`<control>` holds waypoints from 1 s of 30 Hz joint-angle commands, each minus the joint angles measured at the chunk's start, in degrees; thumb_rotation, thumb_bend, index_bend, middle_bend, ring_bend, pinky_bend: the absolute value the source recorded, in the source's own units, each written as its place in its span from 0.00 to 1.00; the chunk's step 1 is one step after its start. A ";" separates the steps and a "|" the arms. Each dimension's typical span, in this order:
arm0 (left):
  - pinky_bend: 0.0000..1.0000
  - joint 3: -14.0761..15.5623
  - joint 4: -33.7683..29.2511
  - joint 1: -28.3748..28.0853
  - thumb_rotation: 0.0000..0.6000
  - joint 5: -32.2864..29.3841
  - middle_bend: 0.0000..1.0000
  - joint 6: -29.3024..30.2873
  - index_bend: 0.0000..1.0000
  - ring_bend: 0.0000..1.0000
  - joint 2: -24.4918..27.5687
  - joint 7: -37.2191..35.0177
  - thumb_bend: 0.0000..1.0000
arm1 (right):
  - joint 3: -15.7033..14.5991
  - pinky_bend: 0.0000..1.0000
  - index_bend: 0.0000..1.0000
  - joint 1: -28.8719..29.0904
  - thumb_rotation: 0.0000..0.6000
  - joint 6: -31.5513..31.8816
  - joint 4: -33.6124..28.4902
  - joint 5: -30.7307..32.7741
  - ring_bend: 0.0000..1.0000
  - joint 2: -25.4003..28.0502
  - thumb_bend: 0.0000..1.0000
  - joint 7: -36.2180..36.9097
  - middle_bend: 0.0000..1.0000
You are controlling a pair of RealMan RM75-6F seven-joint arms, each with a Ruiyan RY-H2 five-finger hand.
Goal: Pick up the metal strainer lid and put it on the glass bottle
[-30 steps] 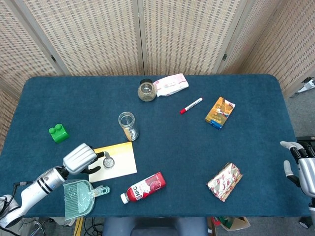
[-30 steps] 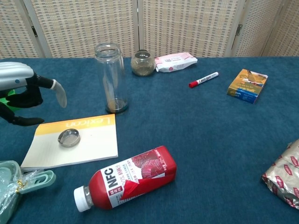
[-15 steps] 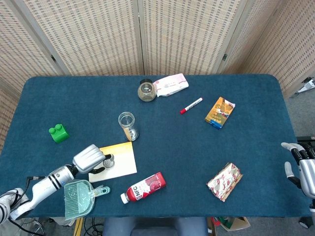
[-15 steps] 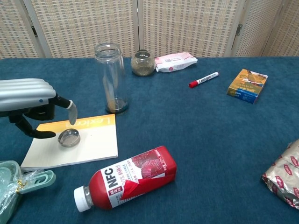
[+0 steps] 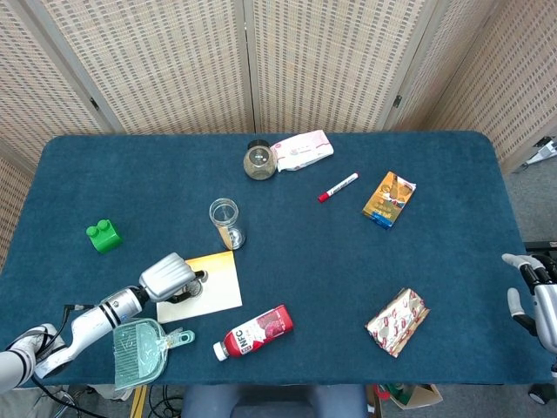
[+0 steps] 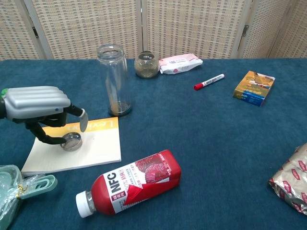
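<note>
The small round metal strainer lid [image 6: 72,141] lies flat on a yellow and white notebook [image 6: 96,148]; the head view shows the lid [image 5: 191,288] half hidden under my fingers. My left hand [image 6: 40,103] hovers over it from the left. Its thumb tip reaches the lid's left edge, and a finger [image 6: 83,120] hangs just above the right edge, so the lid is not gripped. The left hand [image 5: 167,276] lies below and left of the empty, upright glass bottle [image 5: 224,222], also seen in the chest view [image 6: 114,79]. My right hand [image 5: 538,305] is held open above the table's right edge.
A red NFC bottle [image 6: 132,187] lies on its side in front of the notebook. A green dustpan [image 5: 139,350] lies by my left forearm, and a green brick [image 5: 104,235] sits further left. Jar [image 5: 258,161], pink packet [image 5: 302,149], marker [image 5: 338,186], box [image 5: 388,198] and snack bag [image 5: 397,321] lie further off.
My left hand has moved down and slightly right, from above and just left of the lid to straddling it, with the thumb now at its edge. The lid and my right hand have stayed put.
</note>
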 commanded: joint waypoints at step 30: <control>0.81 1.32 -6.76 -0.05 1.00 -8.86 0.98 -6.46 0.41 0.97 4.88 10.21 0.33 | 0.07 0.29 0.27 -0.63 1.00 0.31 0.93 0.02 0.19 -0.27 0.48 1.17 0.29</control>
